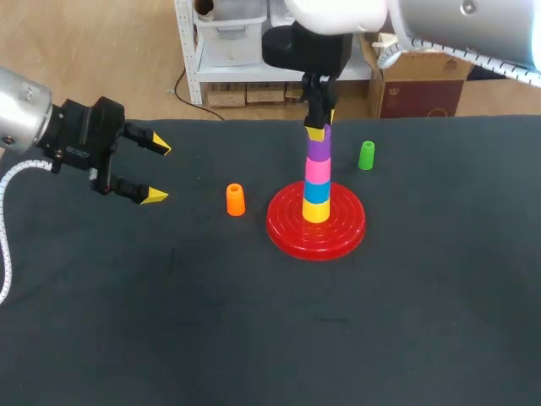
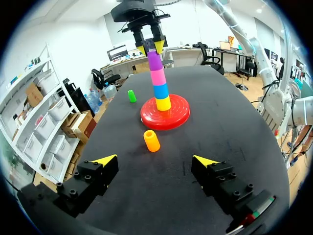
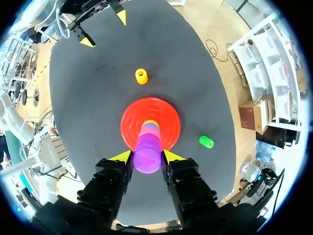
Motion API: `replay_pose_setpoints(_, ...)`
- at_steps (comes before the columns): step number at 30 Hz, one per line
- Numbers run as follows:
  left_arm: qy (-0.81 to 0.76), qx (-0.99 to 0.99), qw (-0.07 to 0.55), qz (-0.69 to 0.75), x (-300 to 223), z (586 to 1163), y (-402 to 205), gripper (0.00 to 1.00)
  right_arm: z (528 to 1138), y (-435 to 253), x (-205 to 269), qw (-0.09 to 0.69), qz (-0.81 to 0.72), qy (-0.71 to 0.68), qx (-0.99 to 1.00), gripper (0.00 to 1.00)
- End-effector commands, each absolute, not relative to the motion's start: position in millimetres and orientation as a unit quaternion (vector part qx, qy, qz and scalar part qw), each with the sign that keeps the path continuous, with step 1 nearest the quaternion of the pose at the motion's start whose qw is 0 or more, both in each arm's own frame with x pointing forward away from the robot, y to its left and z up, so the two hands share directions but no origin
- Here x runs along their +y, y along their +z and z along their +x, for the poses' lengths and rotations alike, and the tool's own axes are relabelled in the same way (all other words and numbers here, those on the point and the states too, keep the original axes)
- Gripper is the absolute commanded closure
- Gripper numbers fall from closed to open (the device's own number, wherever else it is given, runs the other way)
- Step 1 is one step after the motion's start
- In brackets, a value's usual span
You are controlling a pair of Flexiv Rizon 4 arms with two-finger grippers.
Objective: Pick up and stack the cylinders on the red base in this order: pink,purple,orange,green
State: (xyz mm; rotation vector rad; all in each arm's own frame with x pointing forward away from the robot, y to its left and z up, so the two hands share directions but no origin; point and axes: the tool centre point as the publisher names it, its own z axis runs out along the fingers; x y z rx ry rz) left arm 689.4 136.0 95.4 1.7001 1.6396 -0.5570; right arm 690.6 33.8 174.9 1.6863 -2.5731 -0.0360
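Gripping the purple cylinder [image 1: 319, 150], topmost over the red base [image 1: 287, 227]: right claw [image 1: 319, 128].
Left claw [image 1: 156, 172] gapes empty; orange cylinder [image 1: 235, 200] and green cylinder [image 1: 366, 156] sit apart on the worktop [image 1: 254, 338].

Before me spreads a dark, matte counter [image 1: 254, 338], and toward its far middle I see a yellow cylinder [image 1: 316, 211] standing upright with a blue cylinder [image 1: 317, 192] stacked directly on it.
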Motion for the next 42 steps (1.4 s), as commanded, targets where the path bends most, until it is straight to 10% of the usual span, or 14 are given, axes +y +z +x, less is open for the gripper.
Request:
replay_pose_setpoints(1, -0.214, 0.632, 0.352, 0.656, 136, 688, 95, 0.00, 684, 157, 29, 0.021, 0.539, -0.013, -0.842, 1.00)
replay_pose_setpoints(6, -0.214, 0.632, 0.352, 0.656, 136, 688, 95, 0.00, 687, 160, 31, 0.003, 0.528, -0.019, -0.849, 0.91)
replay_pose_setpoints(7, -0.214, 0.632, 0.352, 0.656, 136, 688, 95, 0.00, 687, 164, 32, -0.001, 0.530, -0.015, -0.848, 0.60)
replay_pose_setpoints(8, -0.214, 0.632, 0.352, 0.656, 136, 688, 95, 0.00, 689, 171, 33, -0.009, 0.528, -0.018, -0.849, 0.00)
replay_pose_setpoints(17, -0.214, 0.632, 0.352, 0.656, 136, 688, 95, 0.00, 711, 213, 57, -0.037, 0.562, 0.002, -0.826, 0.00)
replay_pose_setpoints(42, -0.214, 0.632, 0.352, 0.656, 136, 688, 95, 0.00, 697, 63, 170, 0.027, 0.638, -0.031, -0.769, 0.00)
